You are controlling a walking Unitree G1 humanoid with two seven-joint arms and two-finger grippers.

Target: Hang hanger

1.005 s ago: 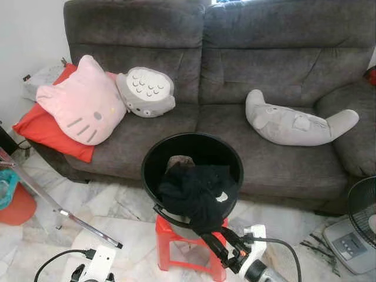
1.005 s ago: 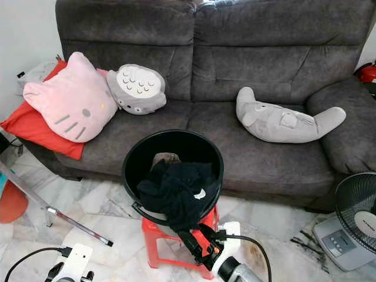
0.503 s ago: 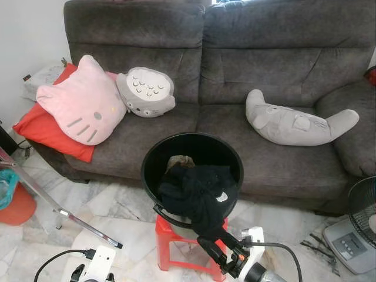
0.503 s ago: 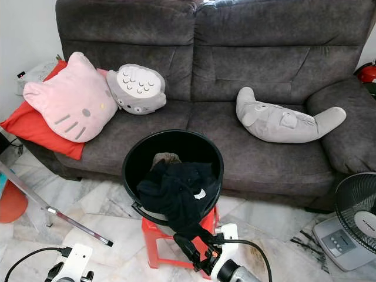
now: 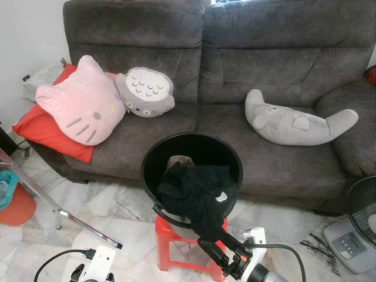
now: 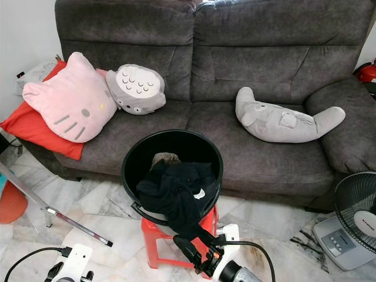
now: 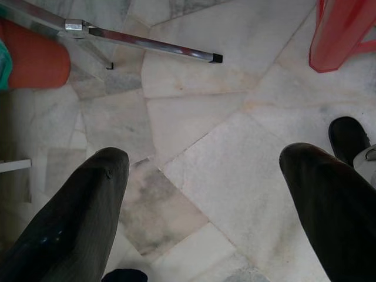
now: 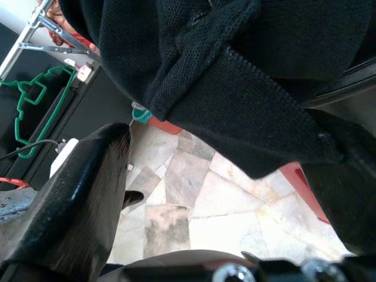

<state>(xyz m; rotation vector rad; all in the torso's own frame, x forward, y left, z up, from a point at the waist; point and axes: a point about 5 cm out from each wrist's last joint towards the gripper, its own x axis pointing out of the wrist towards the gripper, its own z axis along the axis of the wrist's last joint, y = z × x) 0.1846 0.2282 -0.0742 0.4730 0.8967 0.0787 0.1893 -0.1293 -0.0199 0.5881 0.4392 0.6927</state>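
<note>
A black garment (image 5: 197, 194) spills over the front rim of a black basket (image 5: 147, 161) that stands on a red stool (image 5: 167, 241). My right gripper (image 5: 212, 245) is just under the garment's hanging hem, in front of the stool. In the right wrist view its fingers (image 8: 76, 194) stand wide apart, and the garment (image 8: 235, 70) hangs above and partly between them. A green hanger (image 8: 32, 103) lies on a dark surface by a metal rack (image 8: 35, 35) beyond. My left gripper (image 7: 200, 194) is open over the marble floor.
A grey sofa (image 5: 270, 76) with plush cushions is behind the basket. The rack's metal foot (image 5: 70, 214) crosses the floor at left, by an orange bin (image 5: 14, 205). A fan (image 5: 364, 205) stands at right.
My right gripper has shifted slightly left beneath the garment's hem. The garment, basket and left arm have not moved.
</note>
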